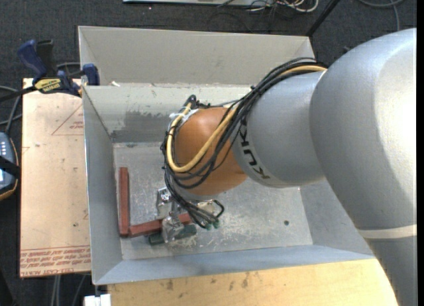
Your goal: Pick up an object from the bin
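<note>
Dark carpet lies around the grey metal bin (99, 165). The big grey arm (291, 132) comes in from the right and bends down toward the near left part, with cables over its orange wrist cover (205, 152). The claw (173, 224) is low, at the end of the short leg of a red-brown L-shaped bar (123, 199) by the left wall. A small dark piece (156, 238) lies just beside it. Whether the claw is released or clenched, I cannot tell.

Scuffed matt metal bin (265, 215); matt reddish-brown L-shaped piece (124, 199).
</note>
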{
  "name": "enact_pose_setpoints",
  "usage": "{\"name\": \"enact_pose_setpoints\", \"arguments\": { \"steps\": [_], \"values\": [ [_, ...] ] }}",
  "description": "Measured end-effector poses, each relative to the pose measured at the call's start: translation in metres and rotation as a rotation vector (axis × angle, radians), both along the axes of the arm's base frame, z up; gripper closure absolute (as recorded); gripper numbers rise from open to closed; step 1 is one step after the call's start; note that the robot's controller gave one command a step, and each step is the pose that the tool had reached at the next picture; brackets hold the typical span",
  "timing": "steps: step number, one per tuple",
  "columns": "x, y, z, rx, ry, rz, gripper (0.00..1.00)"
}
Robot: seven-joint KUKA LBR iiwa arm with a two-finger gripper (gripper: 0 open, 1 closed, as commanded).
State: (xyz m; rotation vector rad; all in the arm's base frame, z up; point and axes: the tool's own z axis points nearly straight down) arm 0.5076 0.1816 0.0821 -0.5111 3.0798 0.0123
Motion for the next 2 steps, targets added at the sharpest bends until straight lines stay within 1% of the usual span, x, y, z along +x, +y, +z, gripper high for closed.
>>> {"name": "enact_pose_setpoints", "arguments": {
  "steps": [1,2],
  "values": [
    [-0.015,-0.021,0.036,-0.009,0.020,0.022,1.00],
    [0.008,-0.004,0.130,-0.009,0.017,0.010,1.00]
  ]
}}
